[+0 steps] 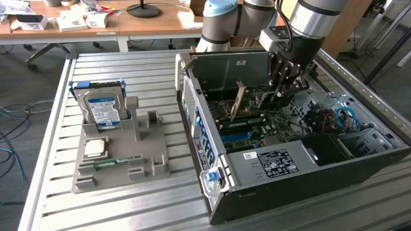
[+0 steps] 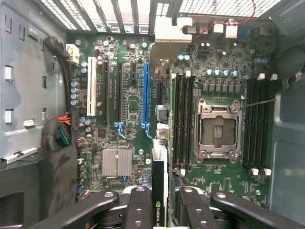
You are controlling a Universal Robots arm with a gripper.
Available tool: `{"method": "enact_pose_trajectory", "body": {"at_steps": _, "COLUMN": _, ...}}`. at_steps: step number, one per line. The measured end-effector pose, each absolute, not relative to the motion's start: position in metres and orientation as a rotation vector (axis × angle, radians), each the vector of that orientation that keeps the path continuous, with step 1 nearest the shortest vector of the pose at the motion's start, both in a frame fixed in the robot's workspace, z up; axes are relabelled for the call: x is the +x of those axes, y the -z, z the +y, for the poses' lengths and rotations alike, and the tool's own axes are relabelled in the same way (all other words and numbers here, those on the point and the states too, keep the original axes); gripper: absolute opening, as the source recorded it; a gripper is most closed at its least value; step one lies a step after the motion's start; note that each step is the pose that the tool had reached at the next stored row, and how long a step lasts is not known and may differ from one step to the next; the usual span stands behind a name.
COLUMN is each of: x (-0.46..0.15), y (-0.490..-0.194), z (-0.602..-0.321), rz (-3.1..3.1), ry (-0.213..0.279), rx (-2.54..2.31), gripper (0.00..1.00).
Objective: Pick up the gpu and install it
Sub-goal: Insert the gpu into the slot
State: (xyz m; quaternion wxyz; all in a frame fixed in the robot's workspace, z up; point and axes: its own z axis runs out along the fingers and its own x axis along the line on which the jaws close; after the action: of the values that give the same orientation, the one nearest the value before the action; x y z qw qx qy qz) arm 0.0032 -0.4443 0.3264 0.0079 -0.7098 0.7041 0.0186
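My gripper reaches down into the open computer case and is shut on the gpu. The card stands on edge above the motherboard. In the wrist view the gpu runs edge-on between my two black fingers, a green logo on its near edge, and my gripper clamps it from both sides. Its metal bracket points at the case's rear wall. The card lies just beside the long blue slot. I cannot tell whether its edge touches a slot.
A grey holder on the exterior view's left carries a hard drive, a processor and a memory stick. Inside the case are the processor socket, memory slots, a heatsink and cable bundles.
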Motion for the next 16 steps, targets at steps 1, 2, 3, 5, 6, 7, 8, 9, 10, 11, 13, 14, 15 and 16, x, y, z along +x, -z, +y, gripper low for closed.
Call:
{"method": "enact_pose_trajectory", "body": {"at_steps": 1, "x": 0.003, "y": -0.326, "z": -0.444, "rz": 2.201, "ry": -0.058, "rx": -2.219, "gripper": 0.27}}
{"method": "enact_pose_trajectory", "body": {"at_steps": 2, "x": 0.003, "y": -0.325, "z": -0.444, "rz": 2.201, "ry": -0.058, "rx": -2.219, "gripper": 0.27}}
{"method": "enact_pose_trajectory", "body": {"at_steps": 3, "x": 0.003, "y": -0.324, "z": -0.444, "rz": 2.201, "ry": -0.058, "rx": -2.219, "gripper": 0.27}}
{"method": "enact_pose_trajectory", "body": {"at_steps": 5, "x": 0.003, "y": -0.322, "z": -0.444, "rz": 2.201, "ry": -0.058, "rx": -2.219, "gripper": 0.27}}
{"method": "enact_pose_trajectory", "body": {"at_steps": 6, "x": 0.003, "y": -0.321, "z": -0.444, "rz": 2.201, "ry": -0.058, "rx": -2.219, "gripper": 0.27}}
{"method": "enact_pose_trajectory", "body": {"at_steps": 7, "x": 0.003, "y": -0.32, "z": -0.444, "rz": 2.201, "ry": -0.058, "rx": -2.219, "gripper": 0.27}}
{"method": "enact_pose_trajectory", "body": {"at_steps": 8, "x": 0.003, "y": -0.319, "z": -0.444, "rz": 2.201, "ry": -0.058, "rx": -2.219, "gripper": 0.27}}
{"method": "enact_pose_trajectory", "body": {"at_steps": 9, "x": 0.003, "y": -0.318, "z": -0.444, "rz": 2.201, "ry": -0.058, "rx": -2.219, "gripper": 0.27}}
{"method": "enact_pose_trajectory", "body": {"at_steps": 10, "x": 0.003, "y": -0.317, "z": -0.444, "rz": 2.201, "ry": -0.058, "rx": -2.219, "gripper": 0.27}}
{"method": "enact_pose_trajectory", "body": {"at_steps": 11, "x": 0.003, "y": -0.316, "z": -0.444, "rz": 2.201, "ry": -0.058, "rx": -2.219, "gripper": 0.27}}
{"method": "enact_pose_trajectory", "body": {"at_steps": 13, "x": 0.003, "y": -0.315, "z": -0.444, "rz": 2.201, "ry": -0.058, "rx": -2.219, "gripper": 0.27}}
{"method": "enact_pose_trajectory", "body": {"at_steps": 14, "x": 0.003, "y": -0.315, "z": -0.444, "rz": 2.201, "ry": -0.058, "rx": -2.219, "gripper": 0.27}}
{"method": "enact_pose_trajectory", "body": {"at_steps": 15, "x": 0.003, "y": -0.315, "z": -0.444, "rz": 2.202, "ry": -0.057, "rx": -2.219, "gripper": 0.27}}
{"method": "enact_pose_trajectory", "body": {"at_steps": 16, "x": 0.003, "y": -0.315, "z": -0.444, "rz": 2.201, "ry": -0.058, "rx": -2.219, "gripper": 0.27}}
